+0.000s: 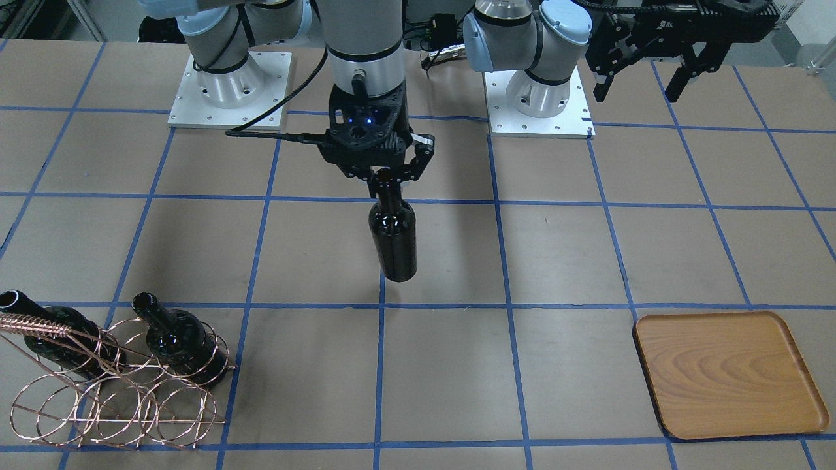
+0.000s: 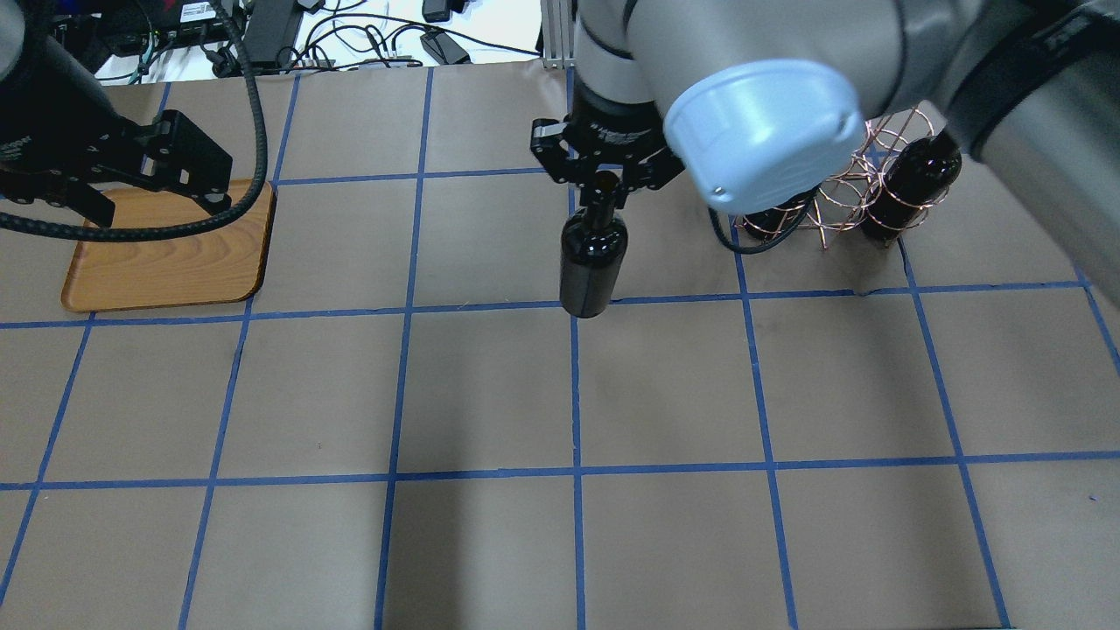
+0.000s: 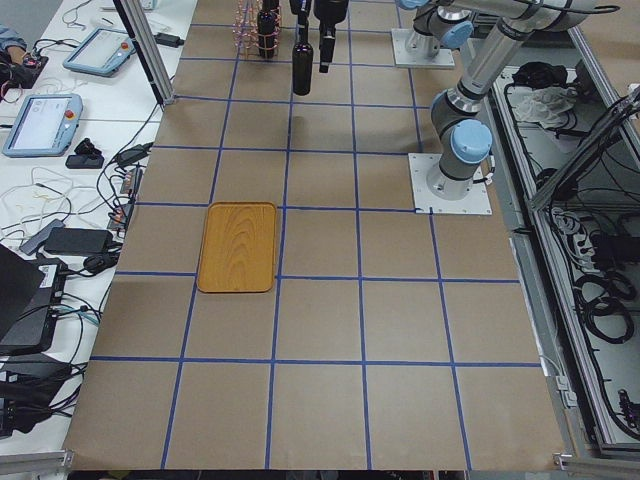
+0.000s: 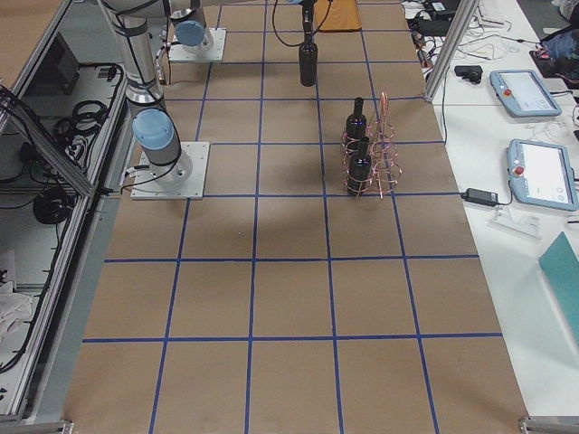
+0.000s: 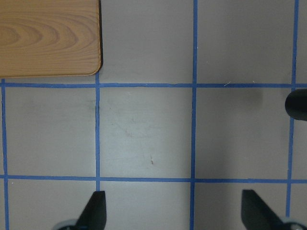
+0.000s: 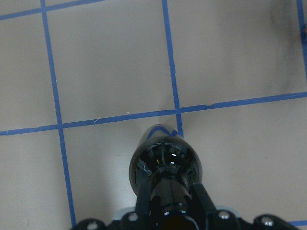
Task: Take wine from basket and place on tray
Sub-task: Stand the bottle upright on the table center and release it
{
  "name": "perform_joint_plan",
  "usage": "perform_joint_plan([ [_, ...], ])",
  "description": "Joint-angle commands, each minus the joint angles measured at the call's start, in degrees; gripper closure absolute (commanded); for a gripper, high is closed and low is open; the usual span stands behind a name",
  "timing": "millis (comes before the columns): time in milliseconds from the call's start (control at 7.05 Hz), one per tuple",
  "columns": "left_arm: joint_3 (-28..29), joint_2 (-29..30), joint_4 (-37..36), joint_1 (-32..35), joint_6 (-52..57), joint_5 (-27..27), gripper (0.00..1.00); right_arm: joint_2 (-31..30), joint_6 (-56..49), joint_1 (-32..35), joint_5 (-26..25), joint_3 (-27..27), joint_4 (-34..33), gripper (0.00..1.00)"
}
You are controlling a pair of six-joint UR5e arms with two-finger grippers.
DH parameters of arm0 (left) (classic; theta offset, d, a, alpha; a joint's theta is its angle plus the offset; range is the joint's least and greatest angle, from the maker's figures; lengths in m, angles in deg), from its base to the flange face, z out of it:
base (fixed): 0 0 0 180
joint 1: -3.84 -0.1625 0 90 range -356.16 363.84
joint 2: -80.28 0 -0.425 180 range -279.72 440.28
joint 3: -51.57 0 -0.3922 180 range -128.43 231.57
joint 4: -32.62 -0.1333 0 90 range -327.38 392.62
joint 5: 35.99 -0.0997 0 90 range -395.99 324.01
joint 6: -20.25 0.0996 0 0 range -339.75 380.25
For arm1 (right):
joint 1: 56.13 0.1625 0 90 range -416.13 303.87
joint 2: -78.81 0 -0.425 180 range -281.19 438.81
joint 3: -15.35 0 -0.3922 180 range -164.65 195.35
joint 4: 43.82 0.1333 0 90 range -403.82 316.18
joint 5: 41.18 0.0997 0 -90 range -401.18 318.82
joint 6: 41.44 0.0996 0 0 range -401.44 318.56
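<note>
My right gripper (image 1: 390, 177) is shut on the neck of a near-black wine bottle (image 1: 392, 238) and holds it upright above the middle of the table; it also shows in the overhead view (image 2: 592, 262) and the right wrist view (image 6: 165, 165). The copper wire basket (image 1: 117, 398) stands on the robot's right side with two more bottles (image 1: 179, 339) (image 1: 52, 326) in its loops. The wooden tray (image 1: 728, 372) lies bare on the robot's left side. My left gripper (image 1: 637, 88) is open and empty, raised near the tray; the left wrist view shows the tray's corner (image 5: 48, 38).
The two arm base plates (image 1: 228, 91) (image 1: 539, 98) sit at the robot's edge of the table. Blue tape lines grid the brown tabletop. A black cable (image 2: 175, 229) hangs from the left arm over the tray. Tablets and cords (image 4: 543, 172) lie beyond the table's far edge.
</note>
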Motion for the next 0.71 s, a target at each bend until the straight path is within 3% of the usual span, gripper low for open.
perform_joint_plan([
  [0,-0.1,-0.1,0.1,-0.6,0.3,0.3,0.00,3.0,7.8,5.6,-0.1,-0.7,-3.5,1.00],
  [567,0.0,-0.4,0.3,-0.8,0.4,-0.4,0.00,3.5,11.0,7.7,0.6,-2.4,-4.3,1.00],
])
